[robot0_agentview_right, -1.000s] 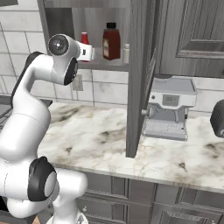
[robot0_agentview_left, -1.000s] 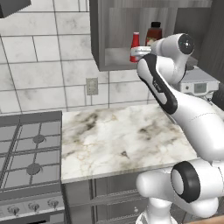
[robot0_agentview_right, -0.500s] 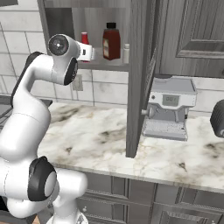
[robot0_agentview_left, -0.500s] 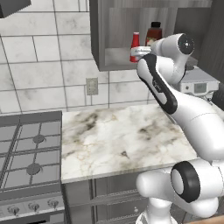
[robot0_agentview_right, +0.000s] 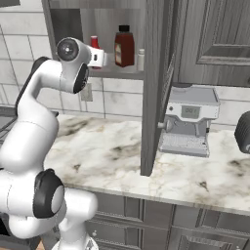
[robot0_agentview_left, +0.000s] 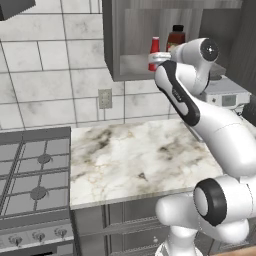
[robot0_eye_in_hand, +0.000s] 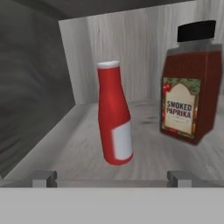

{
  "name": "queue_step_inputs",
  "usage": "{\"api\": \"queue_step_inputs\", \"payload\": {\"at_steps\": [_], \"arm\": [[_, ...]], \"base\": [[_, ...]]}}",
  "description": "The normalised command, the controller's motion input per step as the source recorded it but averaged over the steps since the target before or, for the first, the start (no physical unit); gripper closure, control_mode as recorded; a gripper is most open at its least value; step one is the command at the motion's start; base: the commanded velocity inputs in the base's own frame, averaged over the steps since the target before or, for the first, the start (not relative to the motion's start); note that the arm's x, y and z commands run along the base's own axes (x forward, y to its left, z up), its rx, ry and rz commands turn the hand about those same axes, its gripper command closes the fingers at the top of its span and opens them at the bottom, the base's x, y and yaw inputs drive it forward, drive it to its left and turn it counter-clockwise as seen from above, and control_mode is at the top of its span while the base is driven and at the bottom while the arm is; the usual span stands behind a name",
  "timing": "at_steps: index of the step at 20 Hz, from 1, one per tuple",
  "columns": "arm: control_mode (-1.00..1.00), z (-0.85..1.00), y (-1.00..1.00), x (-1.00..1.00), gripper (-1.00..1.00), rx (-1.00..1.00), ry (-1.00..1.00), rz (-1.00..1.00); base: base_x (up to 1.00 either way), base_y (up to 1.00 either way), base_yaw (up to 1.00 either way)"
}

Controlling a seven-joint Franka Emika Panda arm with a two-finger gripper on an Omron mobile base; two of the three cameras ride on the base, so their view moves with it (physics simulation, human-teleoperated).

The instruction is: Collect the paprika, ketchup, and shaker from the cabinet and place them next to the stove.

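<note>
Pincer wide, empty, at cabinet mouth. Ketchup upright mid-frame on shelf, paprika near at right. Best advanced straight, centred on ketchup, clear of paprika, before closing.

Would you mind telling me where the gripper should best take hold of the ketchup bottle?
Probably the wide lower body of the ketchup bottle, at its white label, coming straight in from the cabinet's open front. It stands upright, apart from the paprika, between the open gripper's fingertips.
</note>
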Motion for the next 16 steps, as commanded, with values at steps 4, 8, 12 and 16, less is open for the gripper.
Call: {"api": "queue_step_inputs", "payload": {"at_steps": [4, 8, 12, 16], "arm": [[-1.00, 0.01, -0.03, 0.16, -1.00, 0.00, -0.01, 0.00], [-1.00, 0.06, -0.02, 0.11, -1.00, 0.00, -0.03, 0.02], [-1.00, 0.08, 0.00, 0.23, -1.00, -0.01, -0.01, 0.02], [-1.00, 0.03, 0.00, 0.37, -1.00, 0.00, 0.00, 0.00]], "base": [[0.00, 0.00, 0.00], [0.00, 0.00, 0.00], [0.00, 0.00, 0.00], [0.00, 0.00, 0.00]]}}
